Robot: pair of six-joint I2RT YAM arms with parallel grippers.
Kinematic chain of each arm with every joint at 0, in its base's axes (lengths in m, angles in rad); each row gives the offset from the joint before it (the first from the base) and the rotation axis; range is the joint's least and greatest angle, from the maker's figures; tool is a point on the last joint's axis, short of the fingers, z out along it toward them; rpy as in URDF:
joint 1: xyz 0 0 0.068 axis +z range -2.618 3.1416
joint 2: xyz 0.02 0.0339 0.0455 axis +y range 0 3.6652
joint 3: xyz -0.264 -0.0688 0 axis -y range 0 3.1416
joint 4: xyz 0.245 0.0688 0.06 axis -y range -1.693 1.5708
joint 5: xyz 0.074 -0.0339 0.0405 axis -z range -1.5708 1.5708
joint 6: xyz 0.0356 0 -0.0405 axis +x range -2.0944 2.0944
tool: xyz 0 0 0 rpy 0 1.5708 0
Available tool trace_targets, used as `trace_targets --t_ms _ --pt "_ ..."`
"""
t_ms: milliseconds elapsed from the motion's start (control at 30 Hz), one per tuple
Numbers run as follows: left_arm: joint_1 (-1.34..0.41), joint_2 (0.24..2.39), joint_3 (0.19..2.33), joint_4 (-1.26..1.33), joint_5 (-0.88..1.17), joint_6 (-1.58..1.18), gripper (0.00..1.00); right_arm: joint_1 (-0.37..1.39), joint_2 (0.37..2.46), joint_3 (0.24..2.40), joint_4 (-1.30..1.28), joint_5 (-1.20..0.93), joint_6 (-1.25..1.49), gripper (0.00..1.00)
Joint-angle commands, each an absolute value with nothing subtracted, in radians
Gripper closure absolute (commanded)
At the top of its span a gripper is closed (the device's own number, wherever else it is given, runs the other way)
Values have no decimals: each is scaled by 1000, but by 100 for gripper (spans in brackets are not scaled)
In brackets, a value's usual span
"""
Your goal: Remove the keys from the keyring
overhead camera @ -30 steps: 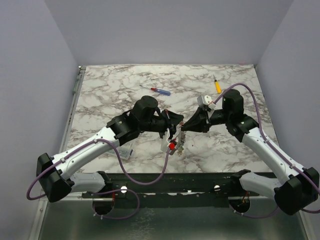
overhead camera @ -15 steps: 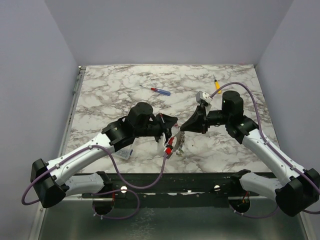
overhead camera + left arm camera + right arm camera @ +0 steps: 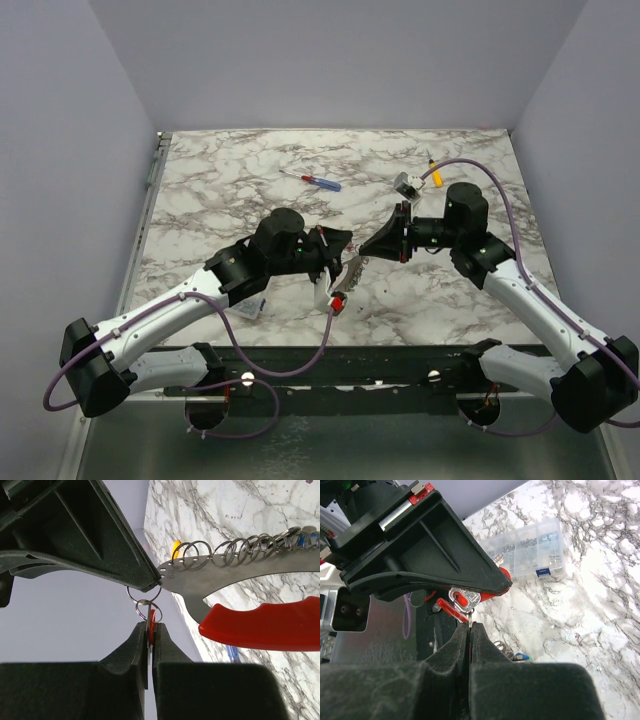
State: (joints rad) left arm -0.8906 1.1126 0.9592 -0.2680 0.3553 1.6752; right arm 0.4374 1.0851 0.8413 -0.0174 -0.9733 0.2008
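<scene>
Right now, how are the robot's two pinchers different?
The left gripper pinches the red head of a key; the right gripper seems to pinch the thin wire ring joined to it. The left gripper points in from the left, the right gripper from the right, so their tips meet. Both are black, shut, and raised over the marble table beside the keyring.
</scene>
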Motion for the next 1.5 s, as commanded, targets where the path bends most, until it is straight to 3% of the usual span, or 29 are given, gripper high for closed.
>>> trace_targets --t_ms 0,567,1000,1467 --pt "-895 1083 941 -263 334 1699 100 418 1074 808 62 -923 256 99" --pt "-952 1105 933 -247 305 1672 100 418 1086 796 123 -925 276 99" --pt "-959 1119 1009 -247 242 1646 100 419 1085 807 -70 -703 129 99" --pt "-962 1216 1151 -305 277 1598 100 420 1168 874 -224 -833 -68 99"
